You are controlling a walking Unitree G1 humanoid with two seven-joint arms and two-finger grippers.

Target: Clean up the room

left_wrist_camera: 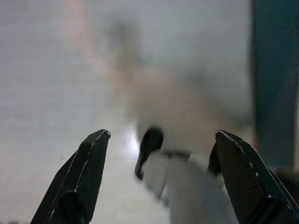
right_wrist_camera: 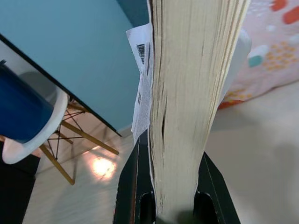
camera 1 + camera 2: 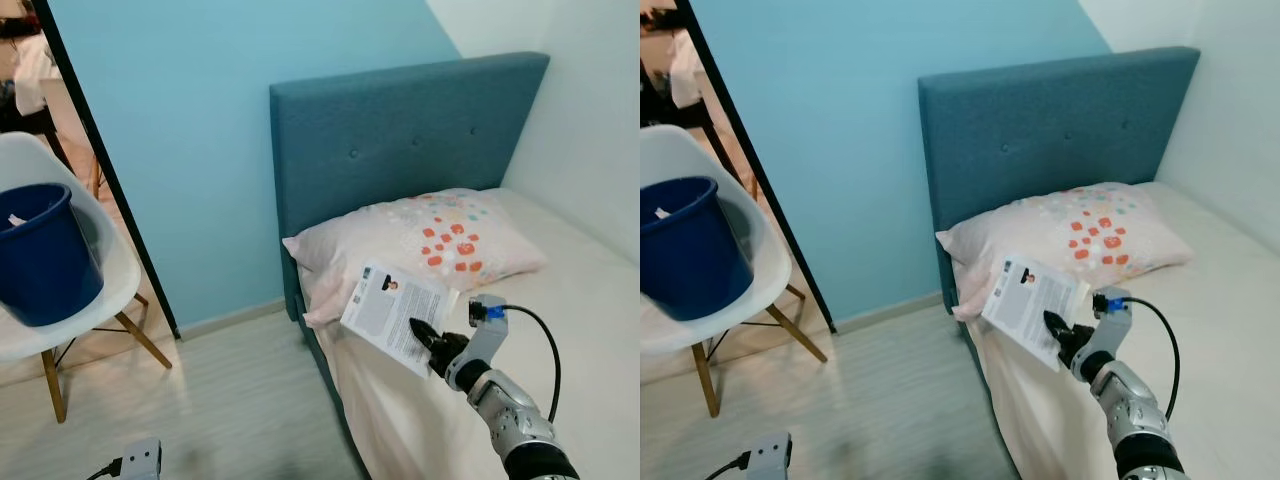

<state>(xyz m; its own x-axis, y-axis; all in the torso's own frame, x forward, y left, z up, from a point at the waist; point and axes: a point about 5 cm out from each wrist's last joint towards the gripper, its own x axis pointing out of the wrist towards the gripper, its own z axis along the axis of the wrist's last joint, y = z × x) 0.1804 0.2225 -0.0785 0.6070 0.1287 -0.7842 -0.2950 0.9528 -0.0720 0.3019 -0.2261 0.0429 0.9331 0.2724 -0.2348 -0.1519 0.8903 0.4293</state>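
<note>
Item: our right gripper (image 3: 428,338) clamps a book (image 3: 393,314) over the bed (image 3: 590,330), near its pillow (image 3: 430,240). Our left gripper (image 1: 161,154) hangs spread wide.

A bed (image 3: 600,330) is set on the right, its headboard (image 3: 400,140) against the wall, with a pillow (image 3: 420,245) laid before it. A book (image 3: 395,312) is held over the bed's left edge (clamped in the right gripper (image 3: 432,345)). To the left, a bucket (image 3: 42,255) is seated on a chair (image 3: 110,270).
</note>
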